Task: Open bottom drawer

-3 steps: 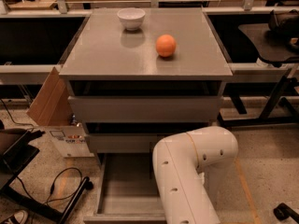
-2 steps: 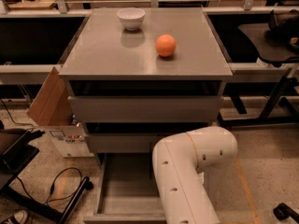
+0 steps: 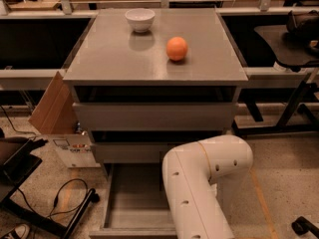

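Nothing is shifting over the last 1 s. The bottom drawer is sitting pulled out at the cabinet's base with its inside showing, so the task is looking basically done. The arm is blocking the drawer's right half. The gripper is hiding below the arm, so I can't tell its jaw state.
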